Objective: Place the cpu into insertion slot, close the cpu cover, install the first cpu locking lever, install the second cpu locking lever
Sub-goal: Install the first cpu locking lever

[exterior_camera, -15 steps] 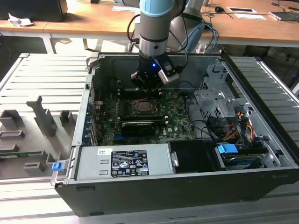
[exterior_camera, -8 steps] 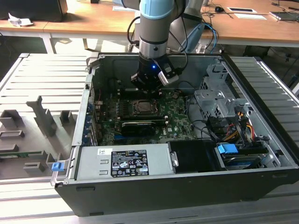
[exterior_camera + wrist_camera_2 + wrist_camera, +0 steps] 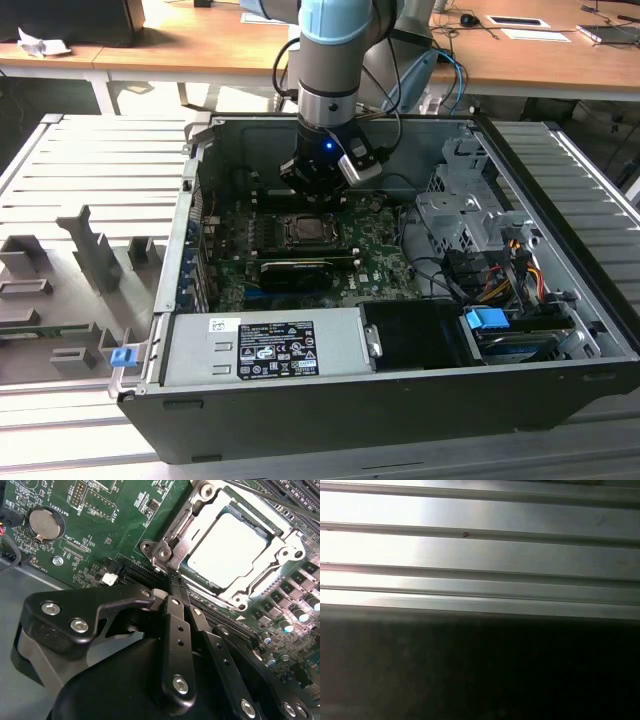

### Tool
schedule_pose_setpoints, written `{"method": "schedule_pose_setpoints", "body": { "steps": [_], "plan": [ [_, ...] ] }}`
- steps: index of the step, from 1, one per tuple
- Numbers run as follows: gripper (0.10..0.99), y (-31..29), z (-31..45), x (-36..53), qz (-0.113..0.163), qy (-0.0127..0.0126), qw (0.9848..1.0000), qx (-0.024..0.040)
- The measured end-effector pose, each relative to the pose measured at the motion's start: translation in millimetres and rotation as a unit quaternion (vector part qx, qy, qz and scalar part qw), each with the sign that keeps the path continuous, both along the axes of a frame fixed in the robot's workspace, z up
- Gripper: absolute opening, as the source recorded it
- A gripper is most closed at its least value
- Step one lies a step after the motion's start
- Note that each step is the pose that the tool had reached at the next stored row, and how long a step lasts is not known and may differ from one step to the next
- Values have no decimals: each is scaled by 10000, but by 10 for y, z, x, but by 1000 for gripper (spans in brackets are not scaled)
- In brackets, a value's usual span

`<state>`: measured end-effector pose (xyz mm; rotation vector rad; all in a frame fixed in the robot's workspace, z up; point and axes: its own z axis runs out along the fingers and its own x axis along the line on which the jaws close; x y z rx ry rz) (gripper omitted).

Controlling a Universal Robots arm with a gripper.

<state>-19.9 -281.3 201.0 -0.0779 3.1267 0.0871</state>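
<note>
The cpu (image 3: 232,547) lies flat in the insertion slot (image 3: 303,230) on the green motherboard (image 3: 115,520), its pale metal top showing. The cpu cover (image 3: 282,555) is folded down around it, its grey frame lying on the chip's edges. My gripper (image 3: 174,584) stands just outside one corner of the socket, its black fingers (image 3: 178,630) pressed together with nothing visible between them. In the exterior view the gripper (image 3: 315,188) hangs low over the socket's far edge. A thin metal rod (image 3: 270,500) runs along the socket's far side.
The board sits inside an open computer case (image 3: 400,400) with a grey power supply (image 3: 270,345) in front, a black card (image 3: 295,270) near the socket, and a drive cage with cables (image 3: 470,240) on the exterior view's right. A round battery (image 3: 45,522) is on the board. Ribbed metal (image 3: 480,555) surrounds the case.
</note>
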Motion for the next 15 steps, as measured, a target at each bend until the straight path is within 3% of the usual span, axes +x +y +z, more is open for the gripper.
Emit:
{"method": "schedule_pose_setpoints", "body": {
  "steps": [3, 9, 15],
  "plan": [
    [106, 2, 3, 3, 1, -3, 10000, 34],
    [106, 2, 249, 4, 2, -2, 10000, 29],
    [106, -45, 253, 3, 2, -2, 10000, 27]
  ]
}}
